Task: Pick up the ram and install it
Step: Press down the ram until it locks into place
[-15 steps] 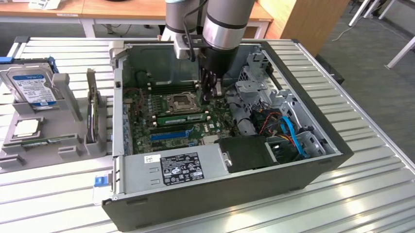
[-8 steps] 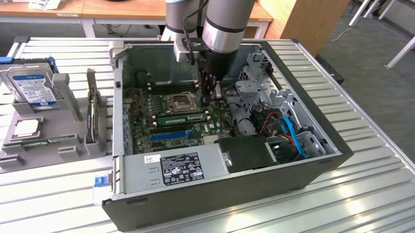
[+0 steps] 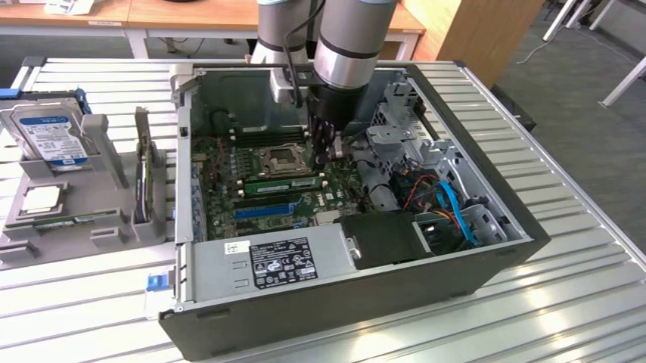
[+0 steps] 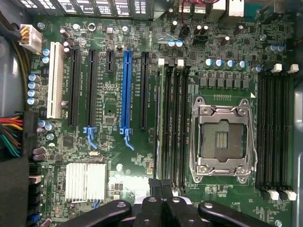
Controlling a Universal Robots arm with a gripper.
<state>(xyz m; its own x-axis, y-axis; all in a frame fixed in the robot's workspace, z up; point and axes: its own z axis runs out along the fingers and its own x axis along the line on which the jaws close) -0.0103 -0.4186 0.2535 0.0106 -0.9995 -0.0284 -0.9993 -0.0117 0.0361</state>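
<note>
The ram point(image 3: 286, 184) is a long green stick standing in a memory slot beside the empty processor socket point(image 3: 280, 159) on the motherboard. In the wrist view the ram point(image 4: 159, 123) shows edge-on in the slot bank next to the socket point(image 4: 222, 137). My gripper point(image 3: 325, 153) hangs inside the open computer case, over the end of the ram toward the exterior view's right. Its fingertips point(image 4: 163, 187) are pressed together over the end of the slot bank, with nothing between them. Whether they touch the stick I cannot tell.
The grey computer case point(image 3: 515, 249) lies open on a slatted metal table point(image 3: 81, 302). At the exterior view's left, a grey holder point(image 3: 111, 231) carries a hard drive point(image 3: 45, 140), an upright expansion card point(image 3: 147, 178) and a square processor chip point(image 3: 41, 198). Cables point(image 3: 454, 208) and the power supply point(image 3: 272, 261) crowd the case.
</note>
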